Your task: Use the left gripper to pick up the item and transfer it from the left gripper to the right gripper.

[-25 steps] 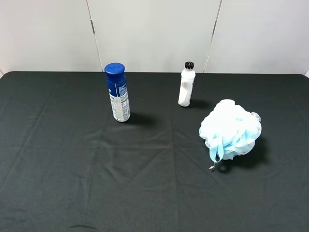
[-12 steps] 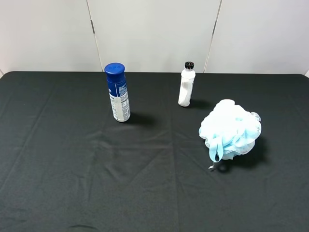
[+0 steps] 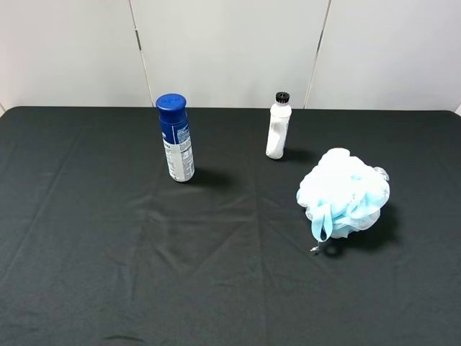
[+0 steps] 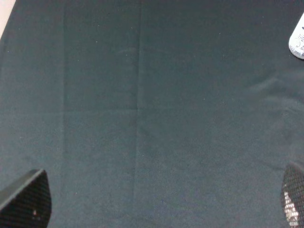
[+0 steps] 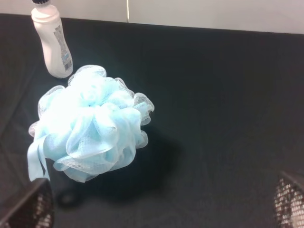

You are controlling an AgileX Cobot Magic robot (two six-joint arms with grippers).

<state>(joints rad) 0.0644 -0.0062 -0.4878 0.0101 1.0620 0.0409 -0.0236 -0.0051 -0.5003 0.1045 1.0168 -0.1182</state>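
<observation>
Right wrist view: the item (image 5: 92, 123), a soft, light mesh pouf, is seen just ahead of the right gripper (image 5: 164, 204), whose jaws are spread wide; the left gripper (image 4: 164, 202), also spread, is faced by bare cloth; the fluffy body is judged the best hold

black mesh-textured fingertips (image 4: 26, 199), seemingly wedge-shaped, edges only
</observation>
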